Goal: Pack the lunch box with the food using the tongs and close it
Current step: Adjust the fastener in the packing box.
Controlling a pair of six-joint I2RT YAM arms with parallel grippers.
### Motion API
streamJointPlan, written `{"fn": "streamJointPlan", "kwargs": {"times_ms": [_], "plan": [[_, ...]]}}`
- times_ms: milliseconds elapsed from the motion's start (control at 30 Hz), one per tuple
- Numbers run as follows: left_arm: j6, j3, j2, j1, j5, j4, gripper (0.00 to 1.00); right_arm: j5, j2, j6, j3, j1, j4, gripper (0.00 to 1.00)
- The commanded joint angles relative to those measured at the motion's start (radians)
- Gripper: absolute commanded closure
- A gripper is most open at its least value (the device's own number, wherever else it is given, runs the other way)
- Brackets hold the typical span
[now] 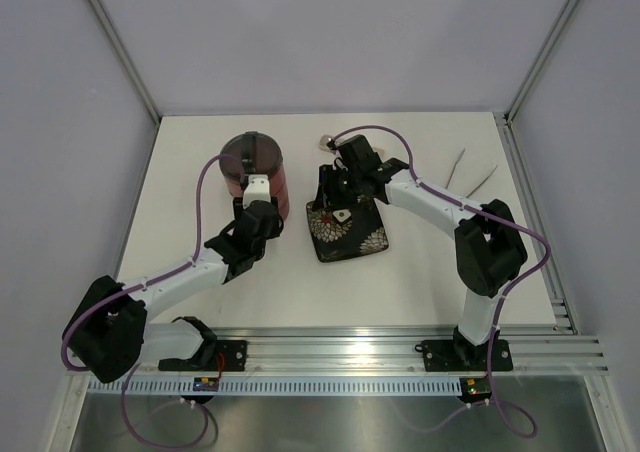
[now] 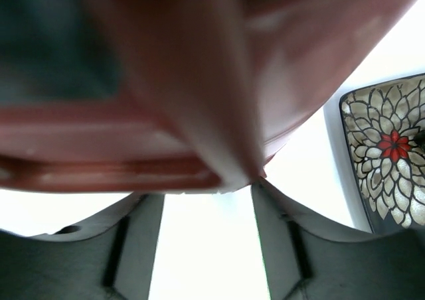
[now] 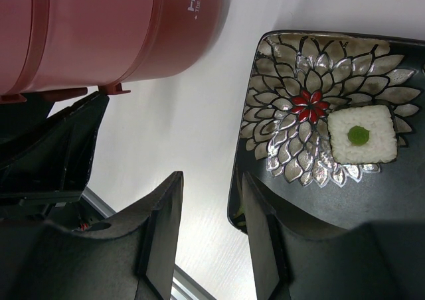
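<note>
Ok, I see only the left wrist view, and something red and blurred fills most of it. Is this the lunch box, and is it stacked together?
Observer: Yes. In the top view the lunch box stands as one stacked tower, left of the plate.
Operator: Good. And the tongs, where are they?
Observer: The tongs lie on the table, behind the right arm, well apart from the plate.
Operator: Does the plate carry anything?
Observer: The right wrist view shows one white square piece with a green dot on it, and no other food on the part of the plate that it sees.
</note>
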Motion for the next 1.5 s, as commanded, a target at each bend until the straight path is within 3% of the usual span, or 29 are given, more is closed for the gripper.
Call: {"fn": "streamJointPlan", "kwargs": {"times_ms": [0,167,300,467,567,733,833,933,1033,1133,1167,1233,1333,1467], "plan": [[-0.026,-0.004,0.036,-0.003,0.023,-0.090,0.47,0.003,-0.046,-0.008,0.007,0.005,0.027,0.51],[-0.028,0.009,0.038,-0.009,0.010,-0.111,0.52,-0.002,-0.047,-0.009,0.008,0.005,0.028,0.51],[-0.034,0.020,0.030,-0.011,-0.019,-0.122,0.38,-0.003,-0.047,-0.012,0.008,0.005,0.027,0.51],[-0.012,0.070,0.038,-0.009,-0.032,-0.175,0.30,0.001,-0.043,-0.010,0.007,0.005,0.021,0.51],[-0.017,0.112,-0.004,-0.009,0.035,-0.249,0.15,0.020,-0.041,-0.021,0.016,0.005,0.002,0.51],[-0.063,0.153,-0.201,-0.009,0.140,-0.392,0.03,0.038,-0.046,-0.035,0.022,0.007,-0.003,0.38],[-0.098,0.216,-0.315,-0.011,0.186,-0.485,0.01,0.044,-0.066,-0.039,-0.015,0.013,0.046,0.31],[-0.135,0.288,-0.373,-0.006,0.145,-0.558,0.01,0.076,-0.098,-0.054,-0.068,0.039,0.114,0.26],[-0.172,0.421,-0.357,0.080,0.108,-0.653,0.02,0.121,-0.148,-0.090,-0.162,0.097,0.245,0.25],[-0.201,0.503,-0.281,0.340,0.268,-0.693,0.03,0.198,-0.179,-0.148,-0.237,0.181,0.330,0.24],[-0.218,0.503,-0.251,0.477,0.383,-0.662,0.03,0.204,-0.182,-0.163,-0.257,0.197,0.393,0.25],[-0.238,0.504,-0.205,0.636,0.514,-0.609,0.05,0.234,-0.197,-0.182,-0.323,0.243,0.518,0.25],[-0.267,0.565,-0.047,0.758,0.647,-0.579,0.05,0.331,-0.220,-0.215,-0.438,0.304,0.734,0.24],[-0.284,0.644,0.152,0.792,0.707,-0.503,0.05,0.487,-0.199,-0.294,-0.444,0.376,0.835,0.21]]}}
